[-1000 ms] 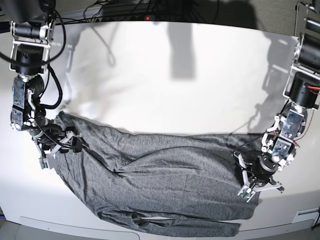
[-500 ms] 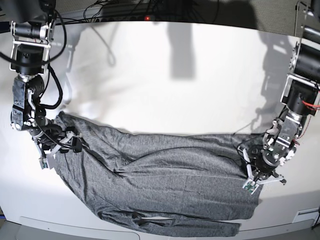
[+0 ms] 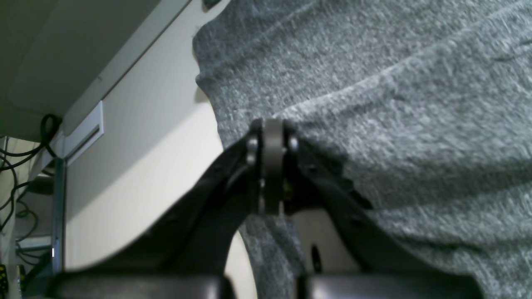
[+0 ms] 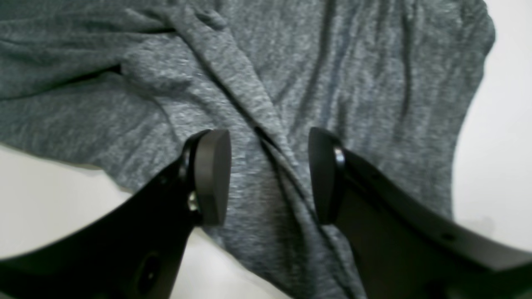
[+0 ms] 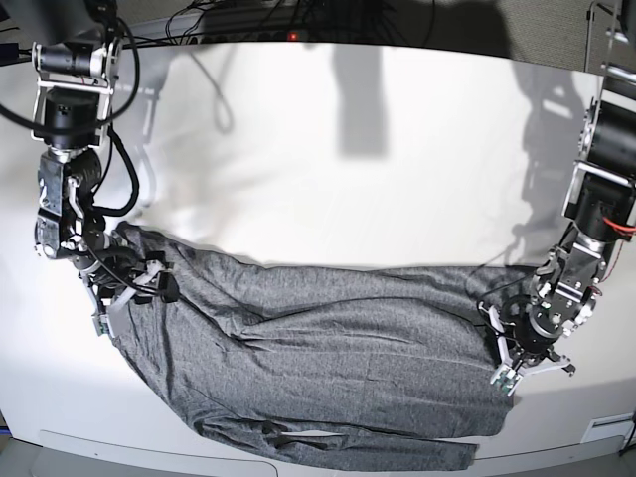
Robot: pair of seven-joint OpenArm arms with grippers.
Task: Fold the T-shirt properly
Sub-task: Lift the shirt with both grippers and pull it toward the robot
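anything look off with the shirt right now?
Yes. The shirt lies skewed and rumpled, with diagonal creases across the middle, and its lower edge reaches the table's front edge. The left gripper is shut on the shirt's edge; the right gripper hangs open over a fold, holding nothing.

Your base view is evenly bright; glare washes out the white table [image 5: 397,149] at centre, and arm shadows fall along its far edge. Its edges bow, so you have wide-lens distortion. Both wrist views are partly soft: black fingers [image 4: 210,178] blurred up close, grey shirt [image 3: 395,104] weave clear.
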